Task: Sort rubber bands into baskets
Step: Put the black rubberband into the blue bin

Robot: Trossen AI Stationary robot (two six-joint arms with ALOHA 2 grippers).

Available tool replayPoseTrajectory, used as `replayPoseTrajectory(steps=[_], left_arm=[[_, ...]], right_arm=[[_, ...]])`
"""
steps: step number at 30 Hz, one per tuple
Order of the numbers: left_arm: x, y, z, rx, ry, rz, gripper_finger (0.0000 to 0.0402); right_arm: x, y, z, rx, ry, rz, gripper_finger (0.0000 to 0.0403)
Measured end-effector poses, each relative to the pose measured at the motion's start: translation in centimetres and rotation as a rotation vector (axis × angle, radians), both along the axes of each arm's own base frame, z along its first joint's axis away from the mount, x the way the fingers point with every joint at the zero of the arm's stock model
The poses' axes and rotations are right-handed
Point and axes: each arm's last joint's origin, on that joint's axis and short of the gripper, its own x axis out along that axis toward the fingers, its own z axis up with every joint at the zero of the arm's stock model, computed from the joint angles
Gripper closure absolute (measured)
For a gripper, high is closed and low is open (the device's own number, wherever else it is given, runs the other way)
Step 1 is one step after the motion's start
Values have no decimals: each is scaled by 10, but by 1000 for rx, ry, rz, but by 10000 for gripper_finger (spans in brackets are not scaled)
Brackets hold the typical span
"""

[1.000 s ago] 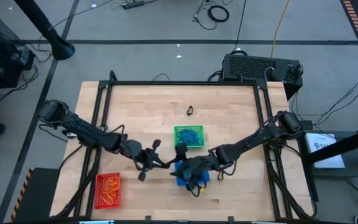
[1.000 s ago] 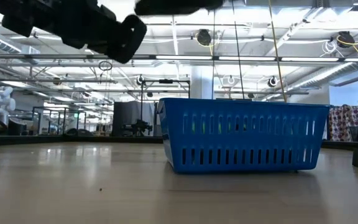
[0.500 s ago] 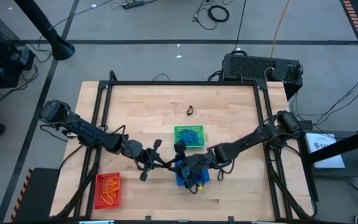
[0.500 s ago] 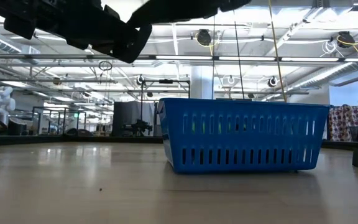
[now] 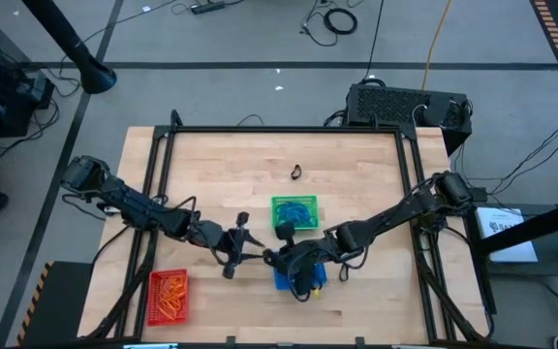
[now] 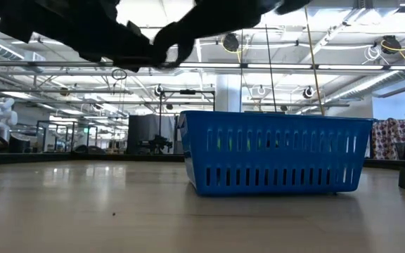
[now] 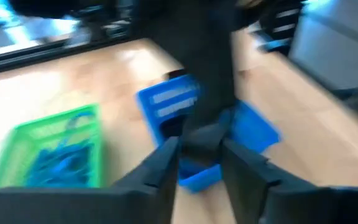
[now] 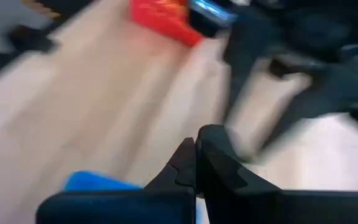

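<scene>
Since a second ago the two grippers have drawn together above the table's middle: the left gripper (image 5: 247, 246) has edged right, the right gripper (image 5: 270, 256) has stayed by the blue basket (image 5: 315, 278), and they now meet tip to tip beside it.

Going left to right: the red basket (image 5: 168, 296), near the front left corner, holds a heap of orange rubber bands (image 5: 170, 294). The left gripper's fingers (image 7: 160, 165) stand partly apart in its wrist view, with the other arm's dark tip between them; whether a band passes between the two I cannot tell. The right gripper's jaws are pressed shut, nothing visible in them. The green basket (image 5: 294, 211) holds blue rubber bands (image 5: 296, 209).

Three baskets; the bands inside cannot be counted. One black rubber band (image 5: 296, 174) lies loose farther back, so sorting looks nearly done, that one at least remaining.
</scene>
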Motion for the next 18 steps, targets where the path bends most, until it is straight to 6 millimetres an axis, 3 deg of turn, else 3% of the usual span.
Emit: replayPoseTrajectory(steps=[4,8,18], left_arm=[[1,4,0,38,37,160,220],[3,7,0,58,73,196,181],[7,36,-5,98,147,344,172]], right_arm=[[-7,2,-6,122,128,34,401],[-21,-1,-19,128,327,-37,402],[-33,3,-27,296,526,-55,378]])
